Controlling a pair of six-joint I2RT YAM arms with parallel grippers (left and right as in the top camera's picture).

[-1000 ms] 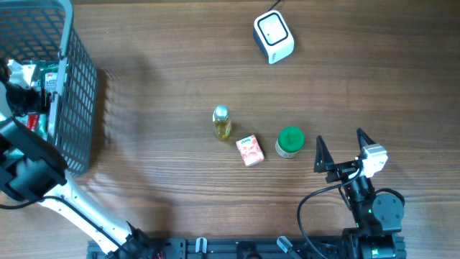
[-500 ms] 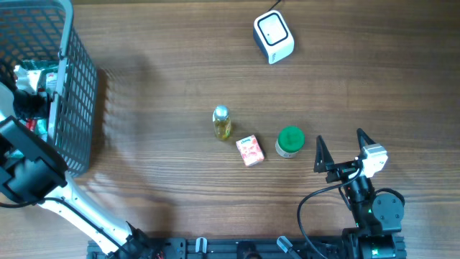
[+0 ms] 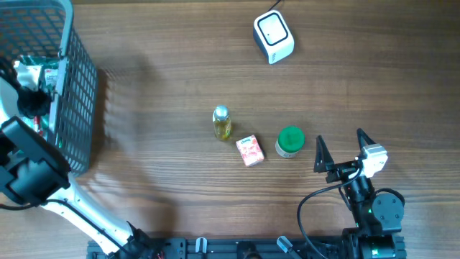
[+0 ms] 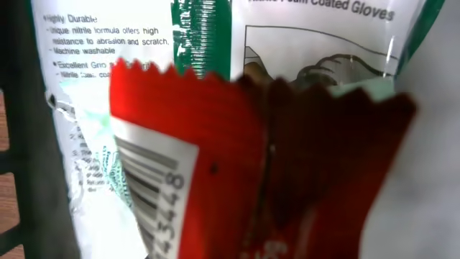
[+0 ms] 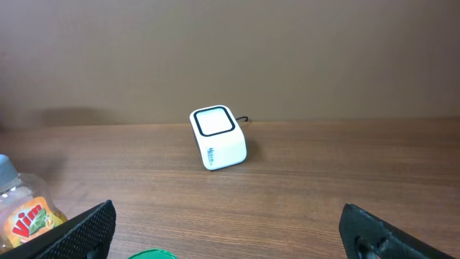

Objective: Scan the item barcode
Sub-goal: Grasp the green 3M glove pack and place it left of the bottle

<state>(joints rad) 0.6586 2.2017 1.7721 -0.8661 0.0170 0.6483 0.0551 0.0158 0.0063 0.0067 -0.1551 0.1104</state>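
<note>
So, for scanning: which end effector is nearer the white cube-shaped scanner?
Right. The right end effector faces the scanner; the left end effector is far left in the grey wire basket.

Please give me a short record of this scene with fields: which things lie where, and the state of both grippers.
scanner: white box-shaped barcode scanner, far side of the wooden table
centre items: small bottle of yellow liquid, pink carton, green-lidded jar, close together in a row
basket: grey wire basket, left edge, packets inside
left gripper: inside the basket, shut; red packet with a barcode label right before its camera; grip itself not visible
right gripper: open, empty, beside the jar
</note>
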